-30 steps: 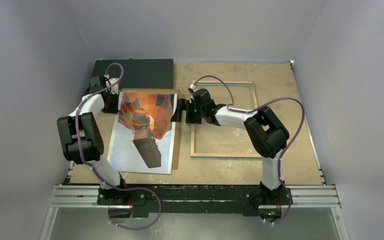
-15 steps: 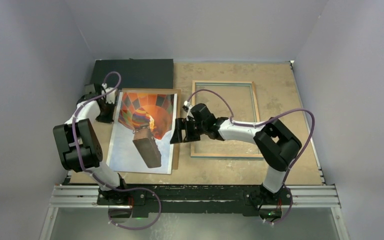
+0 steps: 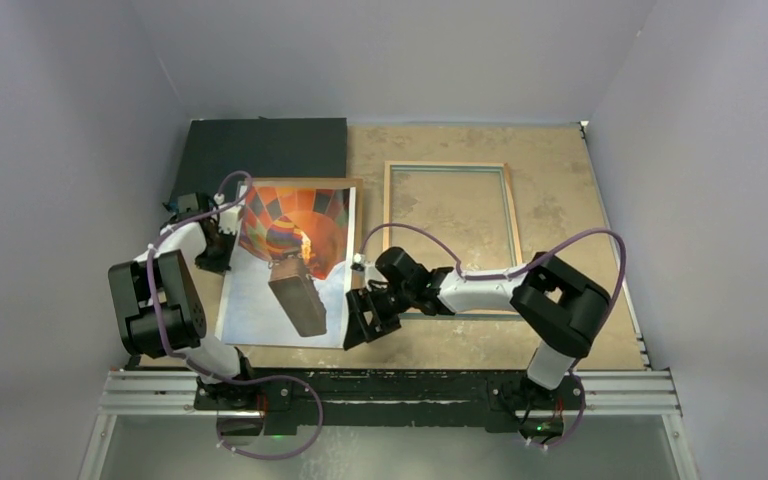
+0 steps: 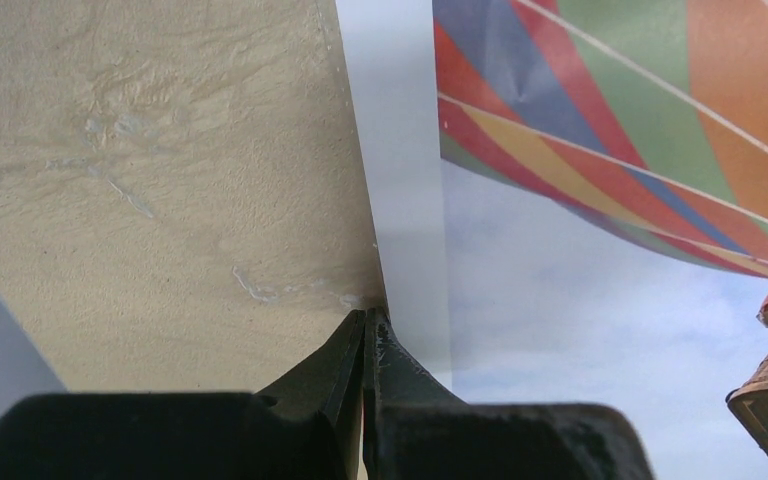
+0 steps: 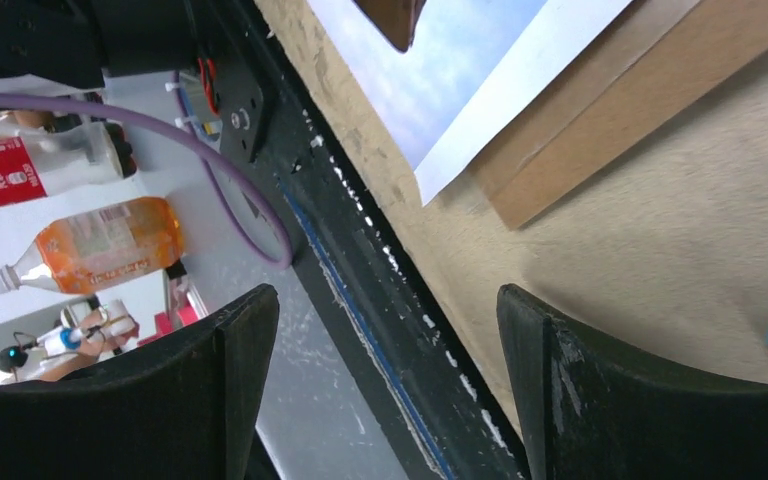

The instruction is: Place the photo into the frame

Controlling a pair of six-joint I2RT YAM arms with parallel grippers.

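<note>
Black right gripper (image 3: pixel 360 320), jaws apart, is sliding toward the photo's (image 3: pixel 290 270) near corner, probably readying a lift; left gripper (image 4: pixel 365 325), jaws together, is meeting the opposite edge.

Soft, even light is falling from above on the tan speckled tabletop (image 3: pixel 552 170), leaving only faint shadows beneath the arms. In the wrist views the black left gripper (image 4: pixel 365 325) and black right gripper (image 5: pixel 385 300) are blurring near the bottom edge. The paper print of a multicoloured hot-air balloon (image 4: pixel 600 180) is showing sharp.
</note>
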